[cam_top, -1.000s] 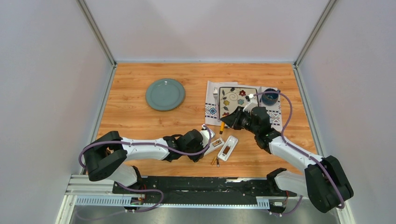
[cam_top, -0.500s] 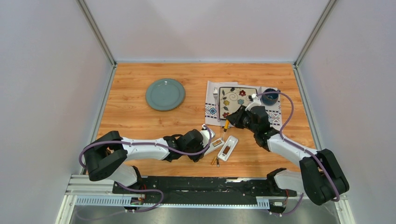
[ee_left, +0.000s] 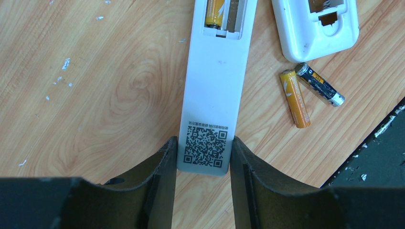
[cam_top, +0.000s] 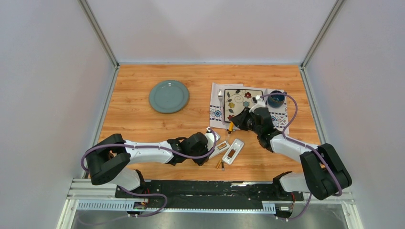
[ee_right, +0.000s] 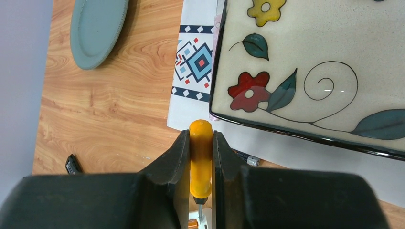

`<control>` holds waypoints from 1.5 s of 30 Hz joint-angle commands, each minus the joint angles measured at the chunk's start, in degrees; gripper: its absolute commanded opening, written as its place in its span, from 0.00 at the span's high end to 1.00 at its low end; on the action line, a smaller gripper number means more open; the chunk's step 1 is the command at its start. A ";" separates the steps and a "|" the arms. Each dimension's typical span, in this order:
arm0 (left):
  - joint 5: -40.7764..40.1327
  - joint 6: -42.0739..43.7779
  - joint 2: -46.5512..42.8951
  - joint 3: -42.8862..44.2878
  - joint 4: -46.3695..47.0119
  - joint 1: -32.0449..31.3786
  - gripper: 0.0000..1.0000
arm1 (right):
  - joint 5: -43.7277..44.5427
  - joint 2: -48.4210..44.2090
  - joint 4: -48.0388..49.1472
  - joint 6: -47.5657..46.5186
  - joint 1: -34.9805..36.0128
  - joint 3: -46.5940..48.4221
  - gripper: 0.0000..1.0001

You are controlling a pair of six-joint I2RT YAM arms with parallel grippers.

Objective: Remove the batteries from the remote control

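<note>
A white remote control (ee_left: 217, 81) lies back-up on the wood, and my left gripper (ee_left: 204, 143) is shut on its QR-code end. One gold-orange battery (ee_left: 215, 12) sits in its open bay. Two loose batteries, one orange (ee_left: 294, 98) and one dark (ee_left: 319, 84), lie to the remote's right, near the table's front edge (cam_top: 220, 164). My right gripper (ee_right: 201, 136) is shut on an orange-handled screwdriver (ee_right: 201, 157). The screwdriver's tip points down at the remote's bay. Another dark battery (ee_right: 248, 159) lies by the placemat's edge.
A second white casing (cam_top: 233, 151) with an open bay lies just right of the remote. Behind it a placemat (cam_top: 216, 113) holds a flowered square plate (cam_top: 243, 102), a fork (cam_top: 221, 102) and a blue cup (cam_top: 276, 98). A grey-green plate (cam_top: 168, 96) sits far left.
My right arm has swung its elbow inward and turned the wrist, shifting the screwdriver slightly right. The left gripper and the remote have not moved.
</note>
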 commanded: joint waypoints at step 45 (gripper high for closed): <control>5.05 -1.80 4.19 -1.99 -7.30 -0.43 1.00 | 3.16 -2.41 -1.38 -2.08 2.05 0.46 1.00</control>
